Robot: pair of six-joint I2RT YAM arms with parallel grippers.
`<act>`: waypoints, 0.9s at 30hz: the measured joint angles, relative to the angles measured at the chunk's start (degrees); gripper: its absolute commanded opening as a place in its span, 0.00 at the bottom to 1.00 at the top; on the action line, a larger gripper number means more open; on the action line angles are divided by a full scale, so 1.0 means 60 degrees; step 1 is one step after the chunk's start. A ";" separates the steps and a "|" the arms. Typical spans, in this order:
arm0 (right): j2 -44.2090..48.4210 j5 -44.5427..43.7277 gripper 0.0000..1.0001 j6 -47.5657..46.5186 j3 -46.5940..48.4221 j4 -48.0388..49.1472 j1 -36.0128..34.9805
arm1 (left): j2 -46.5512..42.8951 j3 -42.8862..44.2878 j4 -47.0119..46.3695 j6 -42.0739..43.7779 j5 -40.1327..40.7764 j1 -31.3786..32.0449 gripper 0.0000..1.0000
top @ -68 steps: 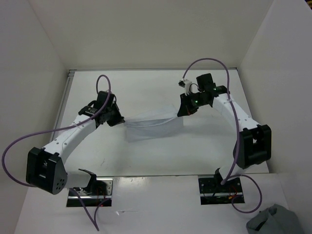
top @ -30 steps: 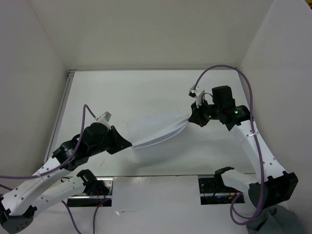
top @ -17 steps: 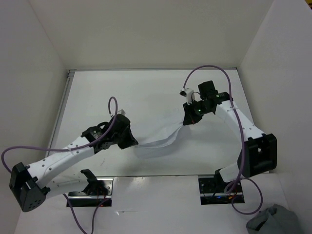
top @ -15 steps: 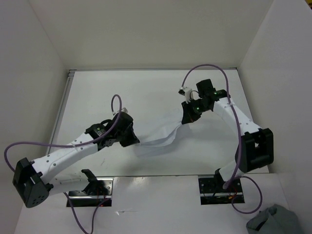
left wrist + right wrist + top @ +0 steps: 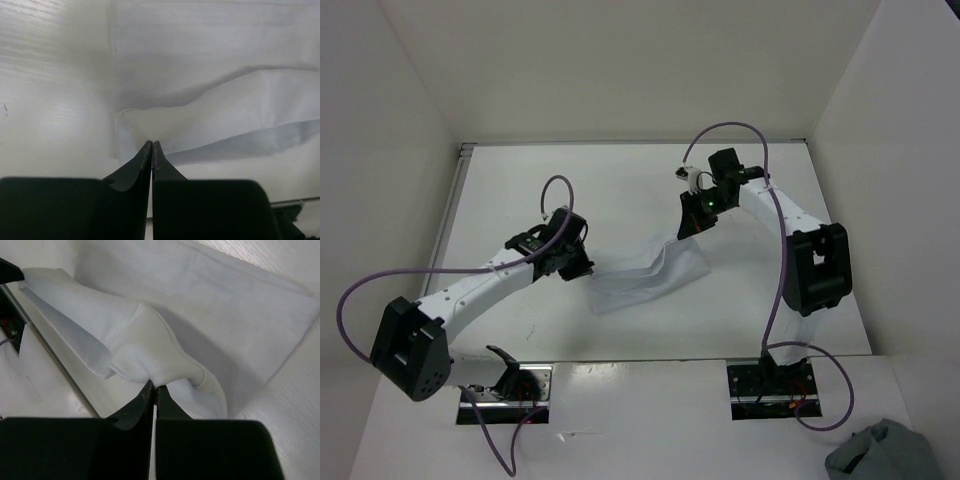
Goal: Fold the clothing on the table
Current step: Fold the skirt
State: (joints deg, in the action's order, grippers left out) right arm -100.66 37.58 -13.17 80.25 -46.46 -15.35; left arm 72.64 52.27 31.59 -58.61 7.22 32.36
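The clothing (image 5: 645,275), plain white and thin, lies doubled over near the middle of the table (image 5: 620,185), slanting from near left to far right. My left gripper (image 5: 588,270) sits at its near-left end. In the left wrist view the left gripper (image 5: 151,143) is shut, its tips on a corner of the clothing (image 5: 225,110). My right gripper (image 5: 682,232) is at the far-right end. Seen from the right wrist, the right gripper (image 5: 155,386) is shut on a bunched fold of the clothing (image 5: 150,350), with a flat layer spread beneath it.
A grey-blue cloth bundle (image 5: 880,455) lies off the table at the near right. White walls close in the table on three sides, with a metal edge strip (image 5: 450,215) along the left. The arm mounts (image 5: 505,385) (image 5: 770,385) stand at the near edge.
A second ago the clothing hung stretched between the two grippers. Both grippers have since moved toward the far side and closer together, and the clothing has come down onto the table, doubled over.
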 measured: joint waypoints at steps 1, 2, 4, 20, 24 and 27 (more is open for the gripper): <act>-0.0175 0.0051 0.00 0.0069 0.0073 0.0076 0.0022 | 0.0244 0.0000 -0.0062 0.0073 0.0000 -0.0113 0.05; -0.0379 0.0113 0.00 0.0142 0.0131 0.0189 0.0047 | 0.0532 0.0004 -0.0127 0.0226 0.0004 -0.0262 0.05; -0.0681 0.0229 0.00 0.0280 0.0142 0.0361 0.0160 | 0.0991 0.0004 -0.0208 0.0324 0.0018 -0.0430 0.05; -0.1056 0.0568 0.01 0.1089 0.0117 0.1953 0.0911 | 0.2630 0.1020 -0.1268 0.1268 0.0251 -0.1606 0.06; -0.1056 0.0576 0.01 0.1177 -0.0044 0.2280 0.0914 | 0.2656 0.1147 -0.1348 0.1300 0.0244 -0.1614 0.13; -0.1053 0.0605 0.01 0.1308 -0.0244 0.2590 0.0925 | 0.2565 0.1253 -0.1384 0.1330 0.0262 -0.1614 0.15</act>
State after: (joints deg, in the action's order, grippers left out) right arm -106.98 41.21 -5.32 78.78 -30.92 -9.80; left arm 88.03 59.79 23.29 -50.63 8.80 22.68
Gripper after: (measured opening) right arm 0.009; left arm 0.139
